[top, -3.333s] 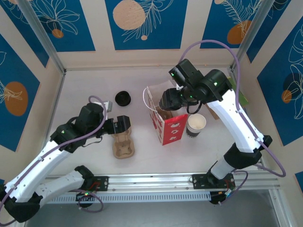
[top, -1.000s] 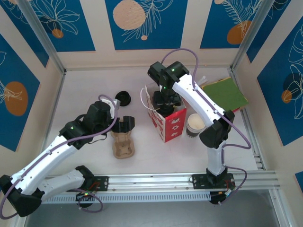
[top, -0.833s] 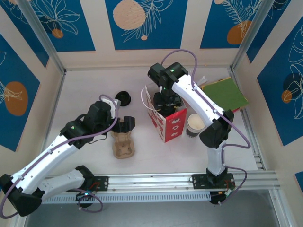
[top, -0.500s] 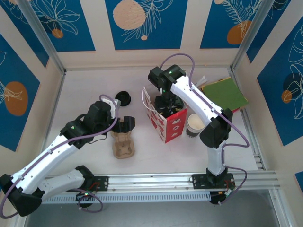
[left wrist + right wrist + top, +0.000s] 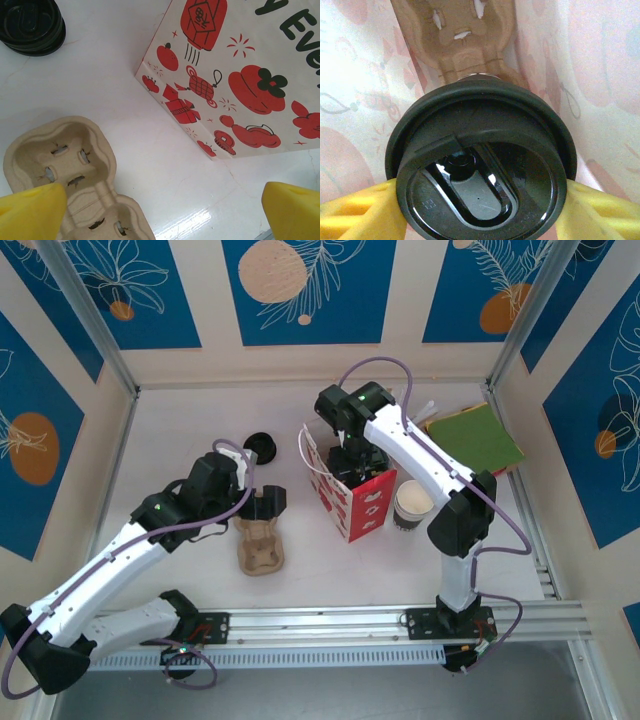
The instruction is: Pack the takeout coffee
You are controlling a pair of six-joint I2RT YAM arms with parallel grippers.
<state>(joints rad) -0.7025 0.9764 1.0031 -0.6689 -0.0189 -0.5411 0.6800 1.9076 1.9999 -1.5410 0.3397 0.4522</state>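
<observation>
The right claw (image 5: 482, 210) pinches the takeout coffee cup (image 5: 480, 165) by its round black plastic lid, yellow fingers (image 5: 360, 212) on either side. The cup sits inside the red-and-white printed paper bag (image 5: 360, 505) at the centre of the top view, above a brown pulp tray (image 5: 465, 35). The left claw (image 5: 165, 210) is spread wide over a beige pulp cup carrier (image 5: 65, 160), to the left of the bag.

One takeout coffee (image 5: 480, 170), viewed from straight above, so the round black plastic lid hides the cup body. The lid is glossy with a raised rim, an oval recess in the middle and a small sip hole at the recess's upper-left end. It sits level, cup upright. It is inside the paper bag (image 5: 350, 75), between the printed walls; whether it rests on the bag's floor cannot be told. The right gripper (image 5: 480, 200) holds it, a yellow finger (image 5: 355, 212) touching each side of the lid.
</observation>
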